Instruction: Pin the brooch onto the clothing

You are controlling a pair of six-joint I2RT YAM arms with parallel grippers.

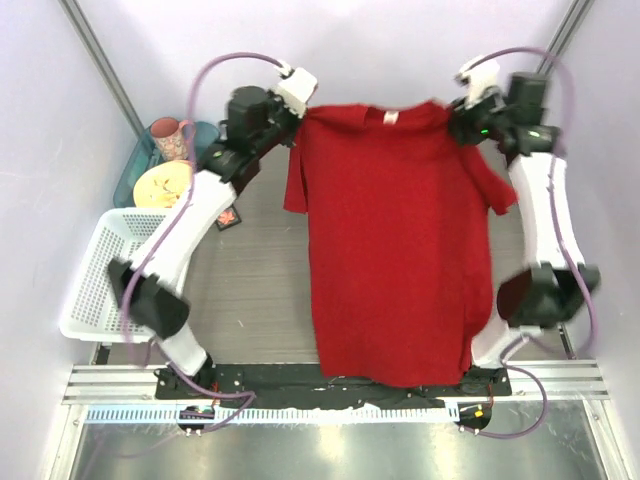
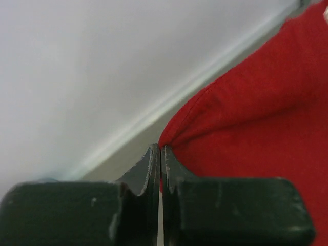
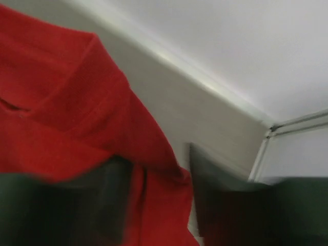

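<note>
My left gripper (image 2: 158, 149) jaws press together on the T-shirt (image 1: 390, 250) shoulder edge. My right gripper (image 3: 159, 177) jaws are partly open around the opposite shoulder. Table (image 1: 260, 290) shows between shirt edge and basket (image 1: 85, 290).

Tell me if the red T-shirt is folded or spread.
Spread: the T-shirt shows full length with both sleeves out, the left gripper pinched shut on one shoulder, the right gripper at the other, its jaws blurred.
</note>
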